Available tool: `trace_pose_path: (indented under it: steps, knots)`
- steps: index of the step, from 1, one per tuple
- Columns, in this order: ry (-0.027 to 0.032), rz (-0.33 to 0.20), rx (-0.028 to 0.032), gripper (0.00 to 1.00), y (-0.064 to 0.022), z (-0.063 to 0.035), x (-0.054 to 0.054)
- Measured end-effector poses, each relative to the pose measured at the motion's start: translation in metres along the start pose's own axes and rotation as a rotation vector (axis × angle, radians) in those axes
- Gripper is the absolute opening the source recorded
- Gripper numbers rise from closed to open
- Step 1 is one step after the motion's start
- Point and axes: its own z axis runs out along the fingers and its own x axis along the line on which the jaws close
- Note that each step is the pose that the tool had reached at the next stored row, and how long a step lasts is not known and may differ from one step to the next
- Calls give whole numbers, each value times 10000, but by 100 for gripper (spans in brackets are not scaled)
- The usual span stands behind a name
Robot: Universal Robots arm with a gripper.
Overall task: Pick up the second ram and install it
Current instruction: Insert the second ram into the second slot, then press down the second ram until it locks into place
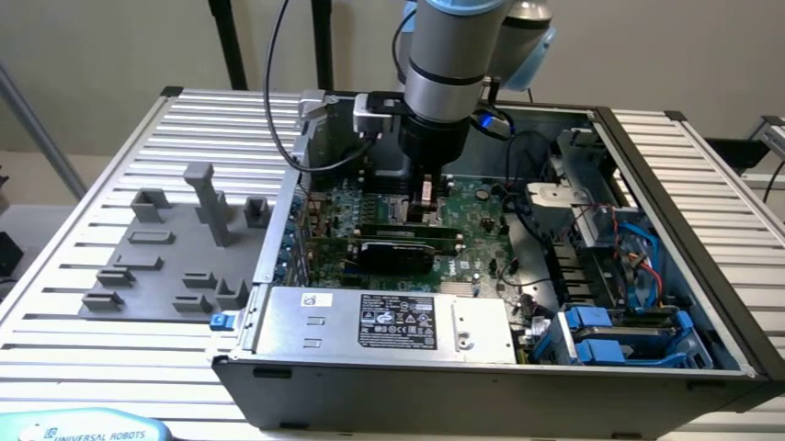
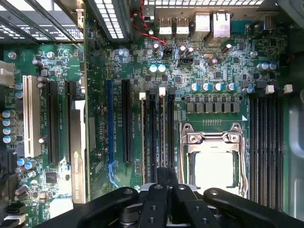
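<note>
My gripper (image 1: 424, 204) reaches down into the open computer case (image 1: 687, 165), over the green motherboard (image 1: 472, 207). In the wrist view its black fingers (image 2: 167, 178) are pressed together, shut, with nothing between them. They sit right over the bank of memory slots (image 2: 153, 135) beside the processor socket (image 2: 213, 161). A thin pale strip (image 2: 163, 130) runs along one slot away from the fingertips; it looks like the second ram seen edge-on, standing in the slot. Its near end is hidden under the fingers.
A black-covered expansion card (image 1: 395, 250) stands just in front of the gripper, with the power supply (image 1: 386, 322) beyond it. Drive bays and cables (image 1: 613, 276) crowd the exterior view's right. A grey parts holder (image 1: 172, 257) sits outside the case on the slatted table.
</note>
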Motion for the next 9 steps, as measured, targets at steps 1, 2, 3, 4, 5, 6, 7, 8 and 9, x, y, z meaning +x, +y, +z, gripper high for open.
trace_pose_path:
  steps: [1, 2, 3, 4, 5, 6, 7, 8, 9]
  knots:
    - [0, 0, 0, 11, 0, 0, 0]
    - [1, 0, -1, 11, 0, 0, 0]
    - [0, 0, 0, 11, 0, 0, 0]
    - [2, -1, -1, 11, 0, -1, 0]
    - [1, 0, -1, 11, 0, -1, 0]
    - [1, 0, -1, 11, 0, -1, 0]
    - [1, 0, -1, 11, 0, -1, 0]
    - [2, -1, -1, 11, 0, -1, 0]
    - [2, 0, -1, 11, 0, -1, 0]
